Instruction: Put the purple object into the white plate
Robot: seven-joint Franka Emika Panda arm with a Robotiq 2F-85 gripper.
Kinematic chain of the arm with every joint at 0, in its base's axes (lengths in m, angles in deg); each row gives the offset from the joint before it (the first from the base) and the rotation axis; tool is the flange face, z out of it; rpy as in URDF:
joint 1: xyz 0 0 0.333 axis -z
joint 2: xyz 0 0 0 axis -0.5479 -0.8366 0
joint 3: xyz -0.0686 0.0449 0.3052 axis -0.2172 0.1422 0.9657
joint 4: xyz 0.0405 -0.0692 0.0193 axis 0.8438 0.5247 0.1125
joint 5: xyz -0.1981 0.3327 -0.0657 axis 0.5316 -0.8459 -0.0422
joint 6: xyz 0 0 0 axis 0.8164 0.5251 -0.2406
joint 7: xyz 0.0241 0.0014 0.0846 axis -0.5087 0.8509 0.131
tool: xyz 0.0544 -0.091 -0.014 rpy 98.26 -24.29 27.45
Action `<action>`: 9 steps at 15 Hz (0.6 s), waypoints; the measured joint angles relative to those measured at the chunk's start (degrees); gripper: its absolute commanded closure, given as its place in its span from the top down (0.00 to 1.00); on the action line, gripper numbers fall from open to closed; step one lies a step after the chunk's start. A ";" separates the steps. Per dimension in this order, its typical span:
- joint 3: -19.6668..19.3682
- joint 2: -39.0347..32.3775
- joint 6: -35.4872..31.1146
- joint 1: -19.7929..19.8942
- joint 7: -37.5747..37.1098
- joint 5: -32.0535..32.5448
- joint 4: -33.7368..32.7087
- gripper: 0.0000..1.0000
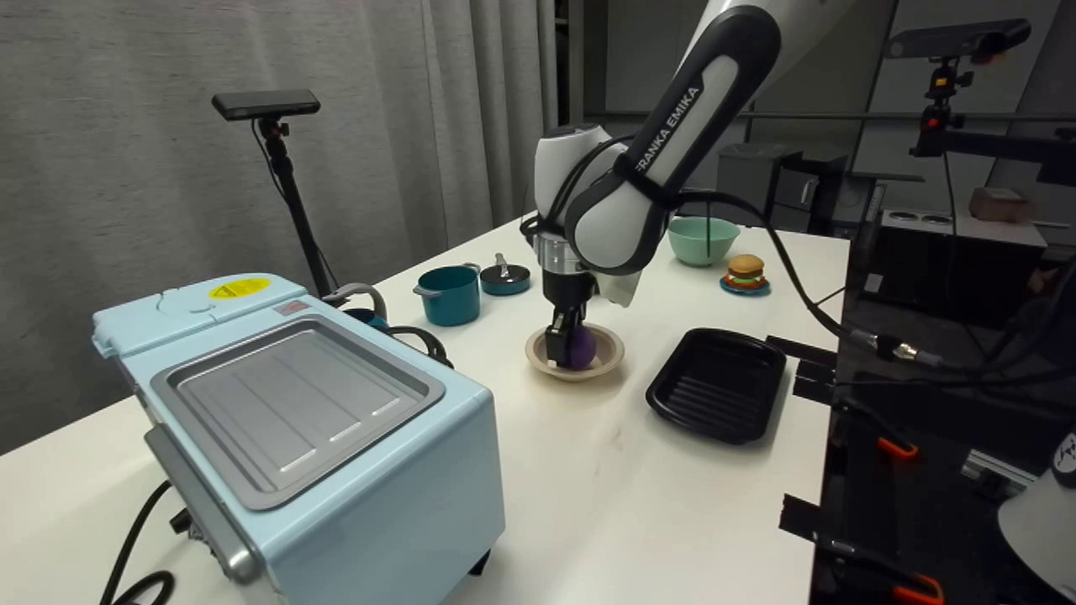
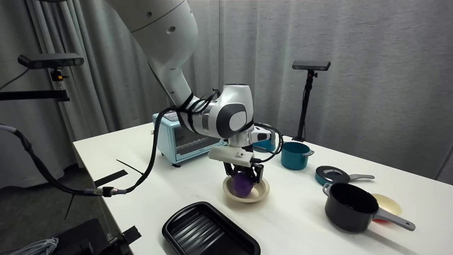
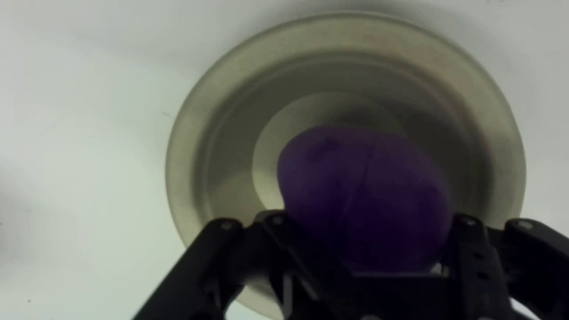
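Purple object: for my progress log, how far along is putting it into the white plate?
Done: the purple object is over or in the white plate, resting contact unclear. In hand: the end effector is opening its grip on it. Left: likely finishing that release, then withdrawing.

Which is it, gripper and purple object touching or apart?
Touching: the wrist view shows the fingers of the gripper against opposite sides of the purple object, with no gap visible.
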 measured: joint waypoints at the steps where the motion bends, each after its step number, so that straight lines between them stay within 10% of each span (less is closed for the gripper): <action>1: -0.06 -0.25 0.00 0.00 -0.04 0.00 -0.07 0.92; 9: -0.06 1.04 0.01 0.44 0.00 -0.52 -0.03 1.00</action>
